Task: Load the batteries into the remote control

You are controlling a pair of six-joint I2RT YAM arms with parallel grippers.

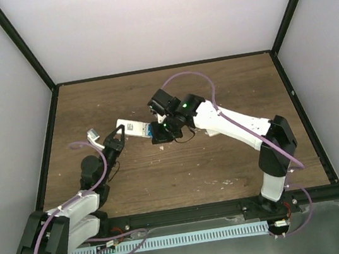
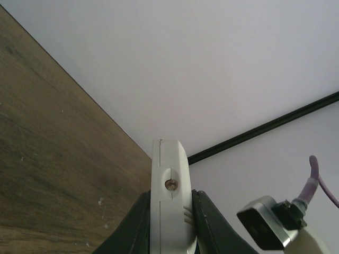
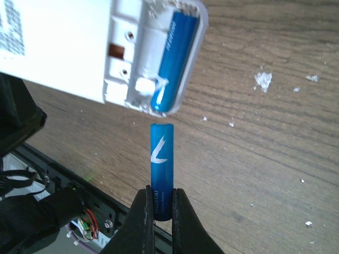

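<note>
From above, a brown wood-grain worktop (image 1: 216, 94) sat boxed in by plain white walls (image 1: 140, 16) with black frame bars (image 1: 30, 52) at the corners. The left tool (image 1: 118, 135) and right tool (image 1: 159, 131) met over the worktop's middle, the remote (image 1: 132, 127) slanting between them. A speck of blue battery (image 1: 147, 131) showed at the remote's right end; which battery it was could not be told from there. 1 remote was in view.

At the left wrist, worktop (image 2: 53, 159) filled the left side, with white wall (image 2: 212, 63) and 1 black bar (image 2: 265, 127) beyond. The left tool (image 2: 170, 217) was clamped narrowly on the remote (image 2: 169, 169), seen edge-on and upright, a finger (image 2: 136, 227) pressed against each side.

At the right wrist, the worktop (image 3: 265, 159) carried scattered white crumbs (image 3: 263, 79). The right tool (image 3: 161, 203) was pinched tight on the lower end of 1 battery (image 3: 161, 159), which stood upright, its top just below the open end of the remote (image 3: 58, 47) and apart from it. A 2nd battery (image 3: 175, 58) lay seated in the compartment's right-hand slot. The count was 2 batteries and 1 remote.
</note>
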